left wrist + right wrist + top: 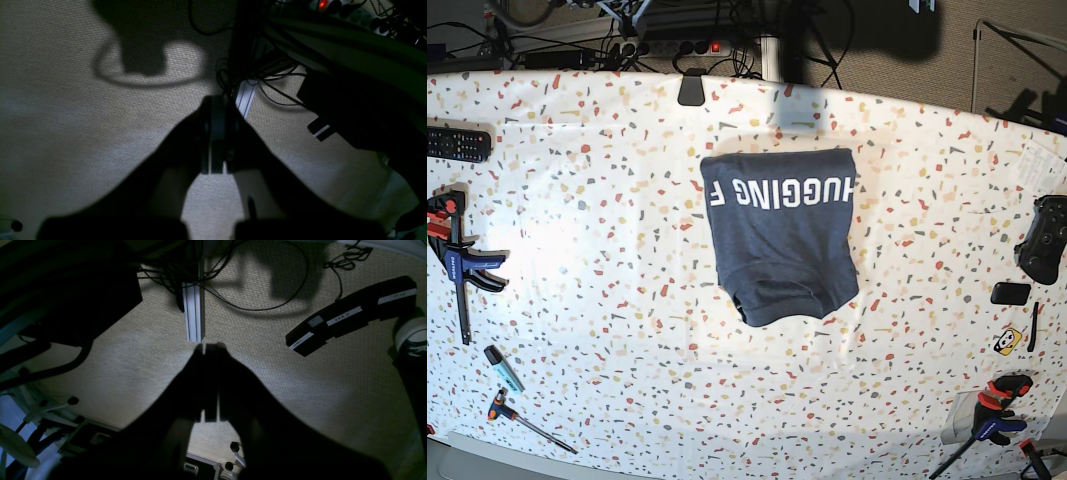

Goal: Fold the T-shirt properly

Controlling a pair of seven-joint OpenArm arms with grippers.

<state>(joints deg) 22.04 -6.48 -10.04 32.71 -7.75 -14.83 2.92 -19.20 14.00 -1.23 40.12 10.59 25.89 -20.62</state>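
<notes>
Both the left pincer (pixel 213 140) and right pincer (pixel 210 383) are seen clenched empty, parked off the counter (pixel 577 250), folded T-shirt (pixel 782 235) nowhere near either.

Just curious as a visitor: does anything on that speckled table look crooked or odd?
Yes. The folded navy-blue T-shirt lies slightly askew, its white lettering upside down in the base view, and its near edge is rumpled rather than straight.

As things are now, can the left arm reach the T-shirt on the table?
Probably not at once. The T-shirt lies folded on the table with nothing over it, but neither arm shows in the base view. The left gripper, fingers together, faces only carpet and cables.
</notes>
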